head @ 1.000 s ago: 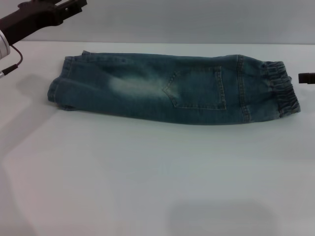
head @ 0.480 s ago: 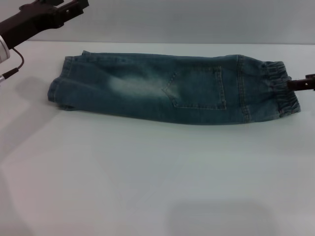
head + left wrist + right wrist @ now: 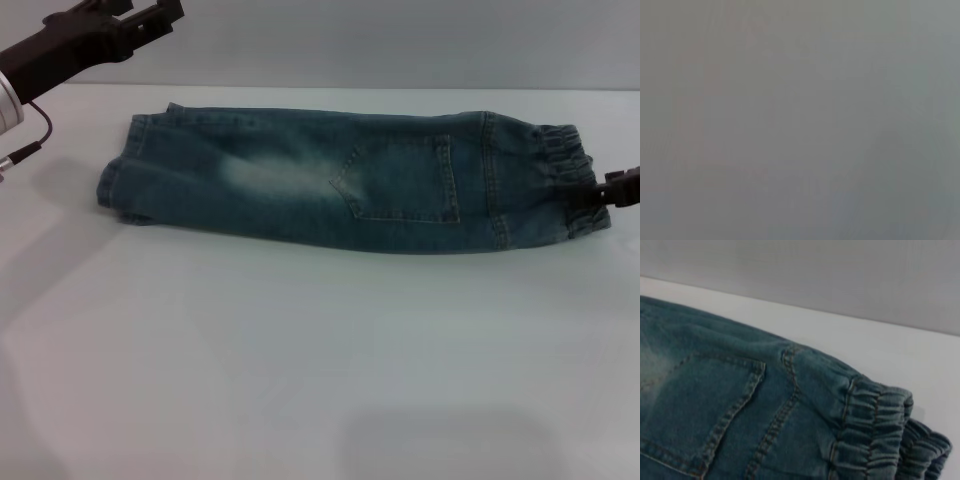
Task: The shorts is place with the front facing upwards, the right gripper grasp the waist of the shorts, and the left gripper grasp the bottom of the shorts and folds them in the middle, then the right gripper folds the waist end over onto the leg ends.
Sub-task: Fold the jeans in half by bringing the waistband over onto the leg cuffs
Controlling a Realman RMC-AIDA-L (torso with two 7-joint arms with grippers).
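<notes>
Looking at the shorts [image 3: 340, 180], you see them already folded in half, the right gripper [image 3: 620, 188] at the far right touches the waist of the shorts [image 3: 572, 180] with jaws I cannot tell, and the left gripper [image 3: 150, 18] at the upper left hangs with jaws apart.

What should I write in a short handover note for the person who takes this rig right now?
Right end effector: at the right edge of the head view, at the gathered elastic waistband of the blue faded denim shorts; whether it is gripping cannot be seen.
Left end effector: raised, beyond the leg hems, touching nothing.
Shorts: lying on the white table, already folded lengthwise, one leg on the other, waist toward the robot's right, hems toward its left.
Done: the first fold down the middle.
Left: grasp the waist and fold it over onto the leg ends.
</notes>
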